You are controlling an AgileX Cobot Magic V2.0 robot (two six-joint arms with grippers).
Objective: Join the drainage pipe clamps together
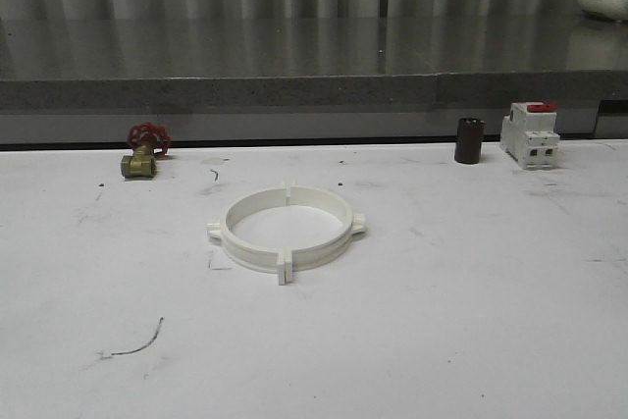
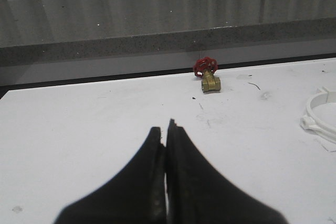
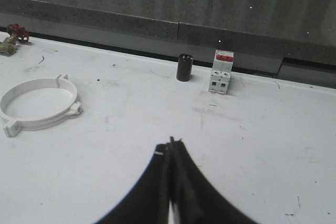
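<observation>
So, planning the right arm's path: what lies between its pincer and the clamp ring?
Nothing: in the right wrist view, bare white table separates the shut right pincer from the clamp ring.

Brass valve (image 1: 141, 158) with red handwheel, dark cylinder (image 1: 469, 140), breaker (image 1: 530, 134)

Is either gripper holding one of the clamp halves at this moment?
No: the drainage pipe clamps lie on the table as a ring, while the left gripper and right gripper are shut on nothing.

Matt white plastic clamps (image 1: 286, 229), brass valve (image 1: 139, 164)
</observation>
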